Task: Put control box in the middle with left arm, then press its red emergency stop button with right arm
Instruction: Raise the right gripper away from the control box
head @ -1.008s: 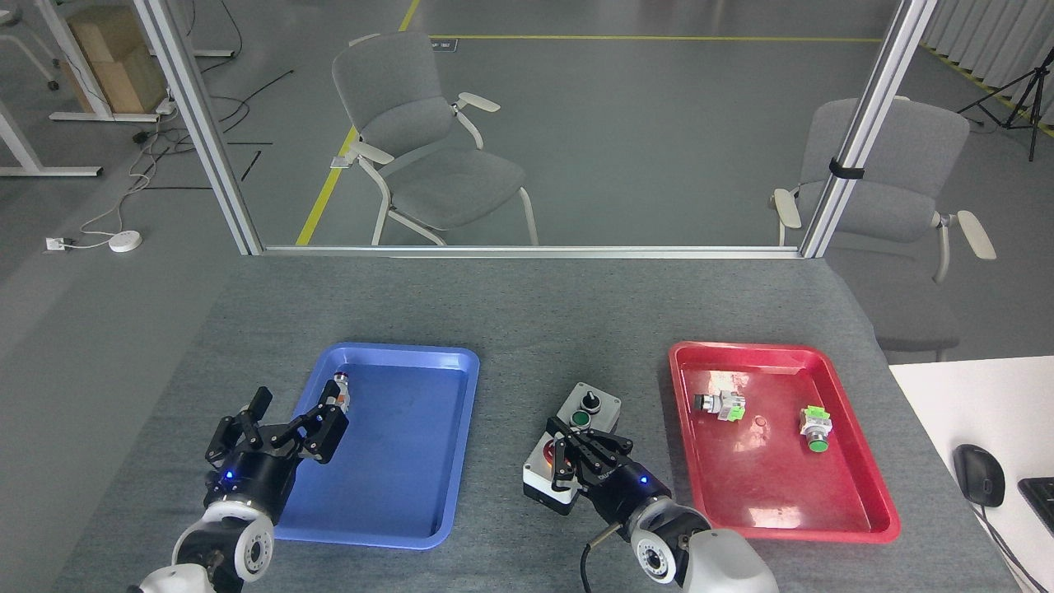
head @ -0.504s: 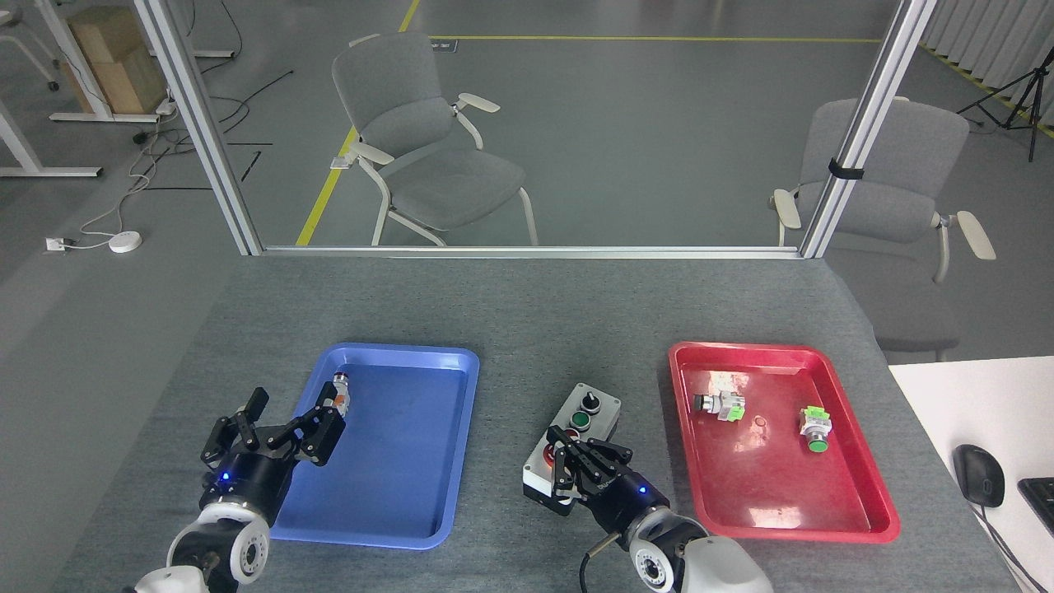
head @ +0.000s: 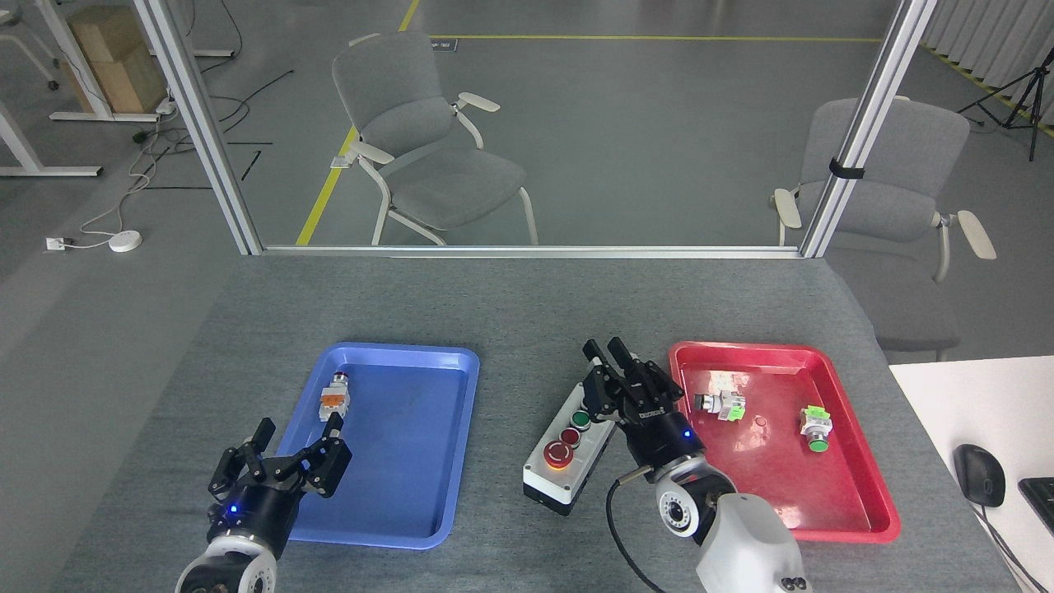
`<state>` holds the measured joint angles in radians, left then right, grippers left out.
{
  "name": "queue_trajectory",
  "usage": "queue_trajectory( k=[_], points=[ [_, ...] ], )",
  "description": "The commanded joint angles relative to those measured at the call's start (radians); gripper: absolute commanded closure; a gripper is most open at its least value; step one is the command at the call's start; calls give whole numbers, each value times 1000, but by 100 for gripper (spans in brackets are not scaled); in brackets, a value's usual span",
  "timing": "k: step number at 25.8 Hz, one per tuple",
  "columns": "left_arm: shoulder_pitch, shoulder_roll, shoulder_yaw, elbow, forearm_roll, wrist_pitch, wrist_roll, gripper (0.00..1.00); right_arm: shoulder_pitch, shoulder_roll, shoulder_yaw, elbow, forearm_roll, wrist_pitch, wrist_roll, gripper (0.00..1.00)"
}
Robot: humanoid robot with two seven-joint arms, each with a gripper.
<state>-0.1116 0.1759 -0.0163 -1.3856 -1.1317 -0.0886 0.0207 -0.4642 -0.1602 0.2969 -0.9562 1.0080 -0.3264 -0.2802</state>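
Both arms (head: 276, 461) (head: 630, 383) low, fingers spread.

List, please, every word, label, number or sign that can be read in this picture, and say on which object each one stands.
No text can be read here.
Red emergency stop button on the control box: white marks, too small to read.
Right gripper: small white lettering on its body, blurred.
Floor plate by the yellow line: dark marks, illegible.

Bare tabletop (head: 510, 313) beyond both trays
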Motion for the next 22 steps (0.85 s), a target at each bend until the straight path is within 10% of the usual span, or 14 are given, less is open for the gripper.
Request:
queue_trajectory(
  k=[1, 5, 13, 22],
  points=[
    [12, -1, -16, 11, 0, 3, -1, 1, -2, -45, -85, -16, -2, 0, -14, 0],
    [10, -4, -16, 16, 13, 3, 2, 1, 55, -117, -140, -27, 1, 1, -11, 0],
    [10, -24, -10, 16, 13, 4, 2, 1, 288, -87, -295, -233, 158, 96, 113, 0],
    [10, -24, -10, 16, 13, 4, 2, 1, 312, -78, -323, -274, 153, 147, 65, 0]
  ],
)
